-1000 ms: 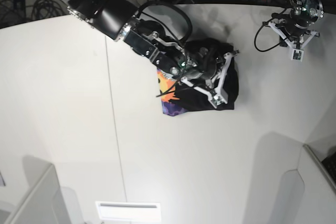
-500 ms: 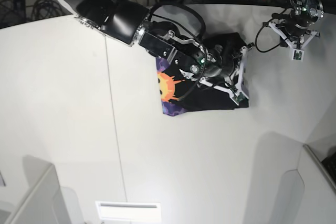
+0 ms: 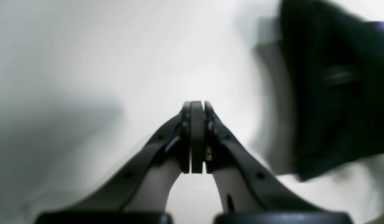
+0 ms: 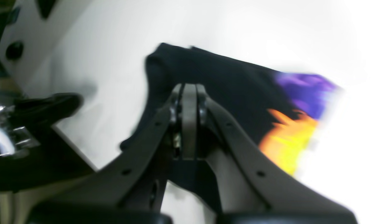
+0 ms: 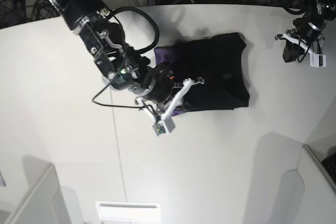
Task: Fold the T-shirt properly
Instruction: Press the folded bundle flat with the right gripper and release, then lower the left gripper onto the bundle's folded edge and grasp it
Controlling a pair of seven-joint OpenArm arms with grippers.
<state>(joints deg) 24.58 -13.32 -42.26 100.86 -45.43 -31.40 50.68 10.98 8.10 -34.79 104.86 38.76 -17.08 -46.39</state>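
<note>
Base view, left to right: our right gripper [image 5: 176, 98] hangs with fingers clenched on nothing at the left edge of the T-shirt [image 5: 220, 72]. That black bundle lies uneven mid-table [image 5: 63, 129]. Far right, our left gripper [image 5: 294, 51] is pinched empty too. We judge the fold far from finished, so spread the shirt and fold it rather than just pressing edges flat.

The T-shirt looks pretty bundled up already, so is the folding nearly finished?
No, not yet. The T-shirt lies in an uneven black bundle on the table, with a purple strip showing at one edge. Nothing is in hand: the right tool and left tool are both shut and empty. Spreading and folding still remain.
</note>
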